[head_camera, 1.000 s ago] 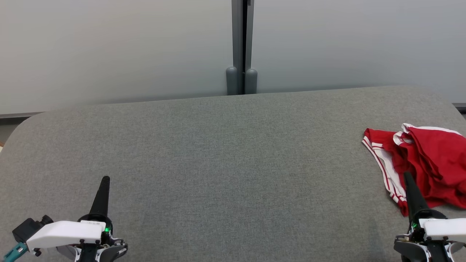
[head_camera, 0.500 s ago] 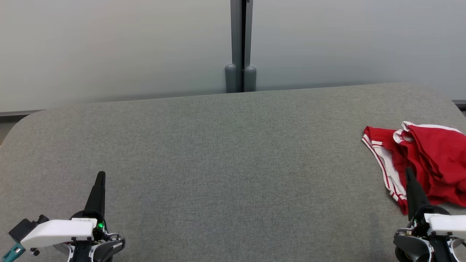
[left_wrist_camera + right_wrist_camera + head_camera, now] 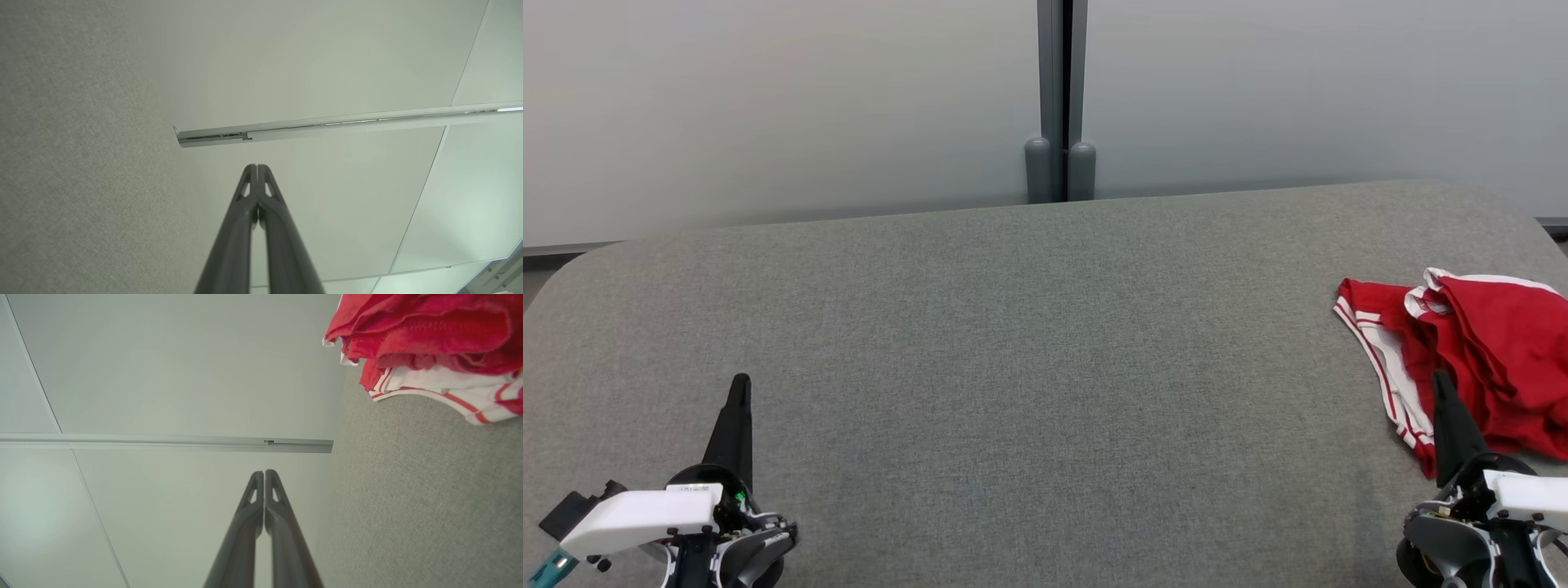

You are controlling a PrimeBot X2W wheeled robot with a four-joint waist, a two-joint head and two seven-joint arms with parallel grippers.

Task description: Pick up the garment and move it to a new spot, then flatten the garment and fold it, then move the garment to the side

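Both pairs of jaws are pressed fully together and hold nothing. The left jaws sit at the near left of the grey fabric tabletop. The right jaws sit at the near right, their dark fingers just beside the garment and apart from it in the right wrist view. Red with white trim, the garment lies bunched against the tabletop's right edge. Open fabric stretches leftward to the rounded far-left corner. Pale wall panels line the far edge.
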